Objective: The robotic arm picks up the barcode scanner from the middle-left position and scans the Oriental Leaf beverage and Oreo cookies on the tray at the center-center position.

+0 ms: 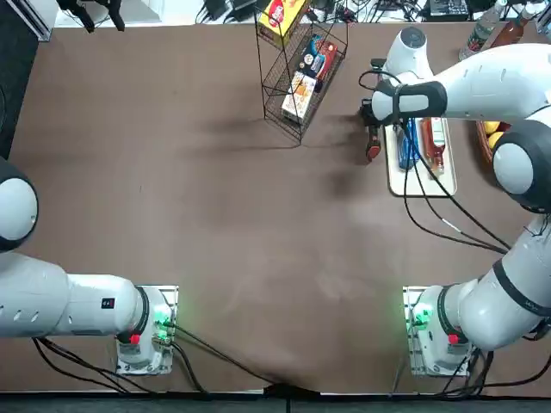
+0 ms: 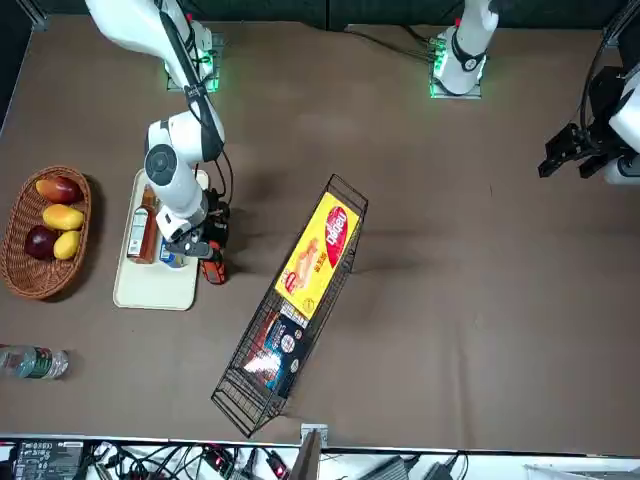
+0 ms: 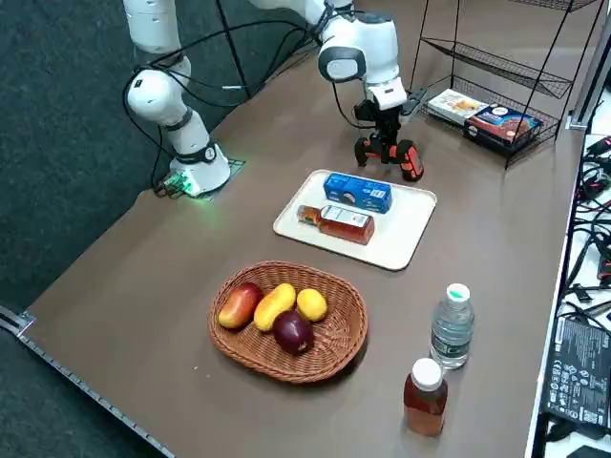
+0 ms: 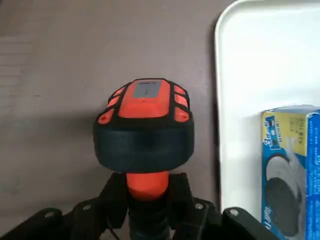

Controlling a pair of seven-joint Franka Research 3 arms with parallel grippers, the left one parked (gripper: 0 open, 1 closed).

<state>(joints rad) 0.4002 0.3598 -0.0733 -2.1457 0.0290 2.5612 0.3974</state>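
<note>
My right gripper (image 1: pixel 371 120) (image 3: pixel 385 129) (image 4: pixel 146 200) is shut on the orange handle of the black and orange barcode scanner (image 1: pixel 372 148) (image 2: pixel 211 268) (image 3: pixel 409 158) (image 4: pixel 144 125). The scanner is low over the table, just beside the edge of the white tray (image 1: pixel 422 185) (image 2: pixel 150 290) (image 3: pixel 406 229) (image 4: pixel 250 75). On the tray lie the blue Oreo cookies (image 1: pixel 407 142) (image 3: pixel 357 191) (image 4: pixel 295 170) and, on their far side from the scanner, the Oriental Leaf beverage (image 1: pixel 435 146) (image 2: pixel 145 225) (image 3: pixel 336 221). The scanner's head faces the bare table, not the tray.
A tilted wire rack (image 1: pixel 297 69) (image 2: pixel 290 320) with snack boxes stands on the scanner's side of the tray. A wicker fruit basket (image 2: pixel 45 235) (image 3: pixel 291 320) sits on the tray's other side. Beyond it stand a clear bottle (image 3: pixel 451 326) and an orange-brown bottle (image 3: pixel 425 396).
</note>
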